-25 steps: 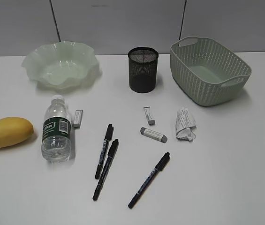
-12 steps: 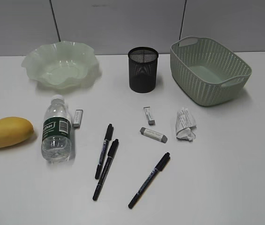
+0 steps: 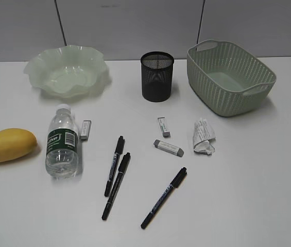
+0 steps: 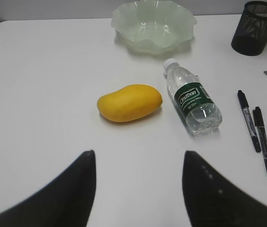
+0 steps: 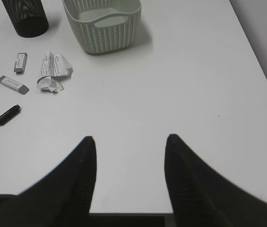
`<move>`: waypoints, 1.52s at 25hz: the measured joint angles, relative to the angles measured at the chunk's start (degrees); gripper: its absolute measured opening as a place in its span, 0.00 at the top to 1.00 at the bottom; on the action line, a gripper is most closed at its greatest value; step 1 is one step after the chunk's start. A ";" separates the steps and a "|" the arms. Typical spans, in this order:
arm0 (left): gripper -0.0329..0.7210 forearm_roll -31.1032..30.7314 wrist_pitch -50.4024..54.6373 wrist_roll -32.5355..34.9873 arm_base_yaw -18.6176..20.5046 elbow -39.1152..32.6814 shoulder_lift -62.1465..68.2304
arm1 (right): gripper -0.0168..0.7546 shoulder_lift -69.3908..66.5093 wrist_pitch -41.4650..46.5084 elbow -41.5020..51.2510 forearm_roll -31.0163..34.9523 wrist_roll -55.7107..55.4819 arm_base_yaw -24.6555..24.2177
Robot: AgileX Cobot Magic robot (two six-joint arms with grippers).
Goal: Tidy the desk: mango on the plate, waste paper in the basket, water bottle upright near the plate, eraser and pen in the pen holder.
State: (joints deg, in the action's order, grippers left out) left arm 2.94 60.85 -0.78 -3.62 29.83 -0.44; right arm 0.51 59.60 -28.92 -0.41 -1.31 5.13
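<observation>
On the white desk [image 3: 248, 175], the yellow mango [image 3: 7, 145] lies at the far left, with the water bottle [image 3: 62, 148] lying on its side beside it. The wavy green plate [image 3: 66, 70] is at the back left, the black mesh pen holder [image 3: 156, 76] at the back middle, the green basket [image 3: 229, 77] at the back right. The crumpled waste paper [image 3: 203, 136] lies in front of the basket. Three erasers [image 3: 168, 148] and three black pens [image 3: 164, 197] lie in the middle. My left gripper [image 4: 138, 153] is open and empty, short of the mango [image 4: 129, 102]. My right gripper [image 5: 131, 138] is open and empty over bare desk.
Neither arm shows in the exterior view. A grey wall stands behind the desk. The desk's right edge [image 5: 258, 56] runs well to the right of the basket [image 5: 102, 21] in the right wrist view.
</observation>
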 joint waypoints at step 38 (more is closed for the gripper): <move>0.15 -6.28 0.23 21.12 0.00 11.66 22.14 | 0.54 0.00 0.00 0.00 0.05 -0.02 0.00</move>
State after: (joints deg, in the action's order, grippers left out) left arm -3.35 61.08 20.33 -3.62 41.49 21.70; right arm 0.51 59.60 -28.92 -0.35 -1.33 5.13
